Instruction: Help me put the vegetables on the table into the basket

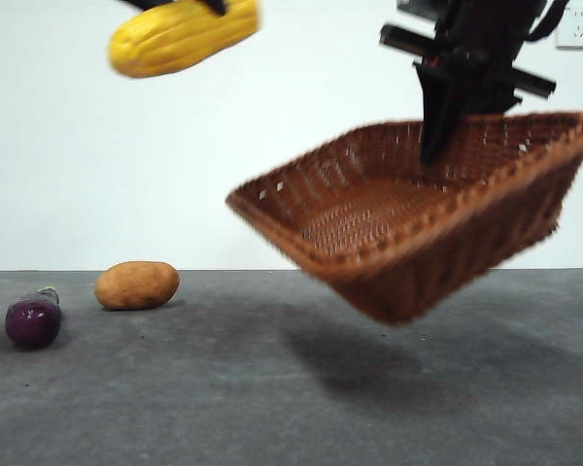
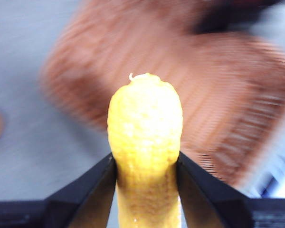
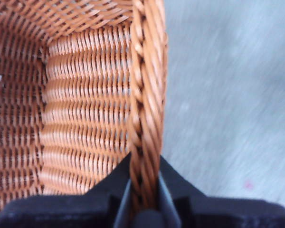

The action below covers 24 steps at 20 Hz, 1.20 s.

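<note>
The right gripper (image 3: 143, 199) clamps the braided rim of the basket (image 1: 408, 218), one jaw inside the wicker wall and one outside, and holds the whole basket in the air — tilted, its open side turned toward the camera, a dark shadow spread on the table (image 1: 272, 408) beneath it. In the front view the arm comes down from the top right, black and blocky, to the basket's far rim.

High at the upper left, the left gripper (image 2: 145, 164) grips the corn (image 1: 183, 36) between both jaws, pinching the cob's lower part so that its rounded tip juts out ahead. From that wrist camera the basket appears as a reddish-brown blur beyond the cob; whether the corn hangs directly over it is hard to judge.

Two vegetables lie on the table at the left — the brown potato (image 1: 137, 284) on its side, and just beside it, nearer the camera, the dark purple eggplant (image 1: 33, 320) with its green stem up.
</note>
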{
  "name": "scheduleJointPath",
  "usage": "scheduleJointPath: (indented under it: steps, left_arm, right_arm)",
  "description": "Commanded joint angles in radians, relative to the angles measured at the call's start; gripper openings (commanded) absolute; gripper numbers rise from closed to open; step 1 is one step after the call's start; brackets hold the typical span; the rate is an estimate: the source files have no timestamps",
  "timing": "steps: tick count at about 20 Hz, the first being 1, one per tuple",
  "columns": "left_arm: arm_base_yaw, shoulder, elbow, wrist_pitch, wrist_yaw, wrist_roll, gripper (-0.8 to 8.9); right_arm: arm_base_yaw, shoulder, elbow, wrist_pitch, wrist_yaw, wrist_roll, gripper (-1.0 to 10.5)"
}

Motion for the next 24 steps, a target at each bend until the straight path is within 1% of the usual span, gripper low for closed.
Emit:
scheduleJointPath:
  steps: [1, 4, 6, 8, 10, 11, 13, 15, 17, 19, 20, 21, 23, 24]
  left_arm:
    - [-0.095, 0.02, -0.039, 0.038, -0.004, 0.018, -0.07]
    - [-0.153, 0.07, -0.138, 0.139, -0.003, 0.017, -0.07]
    - [-0.158, 0.121, -0.188, 0.218, -0.002, 0.018, -0.07]
    - [-0.16, 0.156, -0.192, 0.293, 0.008, 0.018, -0.07]
    - [-0.161, 0.162, -0.192, 0.367, 0.059, 0.013, -0.07]
    - [-0.161, 0.162, -0.192, 0.377, 0.08, 0.013, -0.07]
    - [-0.168, 0.169, -0.192, 0.356, 0.083, 0.021, -0.07]
    - [-0.182, 0.19, -0.192, 0.325, 0.083, 0.047, -0.07]
    - [-0.193, 0.23, -0.192, 0.32, 0.083, 0.047, -0.08]
    - [-0.198, 0.277, -0.192, 0.326, 0.083, 0.047, 0.0]
    - [-0.198, 0.297, -0.192, 0.332, 0.083, 0.033, 0.14]
    - [-0.198, 0.306, -0.192, 0.34, 0.083, 0.012, 1.13]
    - [-0.2, 0.306, -0.191, 0.359, 0.102, 0.01, 4.8]
    - [-0.2, 0.306, -0.19, 0.364, 0.124, 0.01, 5.28]
  right_arm:
    - [0.014, 0.008, -0.01, 0.013, -0.023, 0.047, -0.1]
    - [0.034, 0.008, -0.01, 0.039, -0.044, 0.068, -0.1]
    - [0.049, 0.008, -0.01, 0.041, -0.048, 0.073, -0.1]
    - [0.069, 0.008, -0.01, 0.037, -0.048, 0.073, -0.1]
    - [0.093, 0.009, -0.01, 0.043, -0.048, 0.075, -0.1]
    - [0.1, 0.009, -0.01, 0.047, -0.048, 0.079, -0.1]
    - [0.113, 0.009, -0.01, 0.058, -0.049, 0.08, -0.1]
    - [0.113, 0.009, -0.01, 0.064, -0.055, 0.082, -0.1]
    - [0.113, 0.009, -0.01, 0.064, -0.06, 0.088, -0.1]
    - [0.113, 0.009, -0.01, 0.064, -0.082, 0.088, -0.1]
    - [0.113, 0.009, -0.01, 0.063, -0.081, 0.088, -0.1]
    - [0.113, 0.009, -0.01, 0.061, -0.082, 0.088, -0.1]
    - [0.113, 0.01, -0.01, 0.057, -0.081, 0.088, -0.1]
    - [0.113, 0.01, -0.01, 0.058, -0.081, 0.088, -0.1]
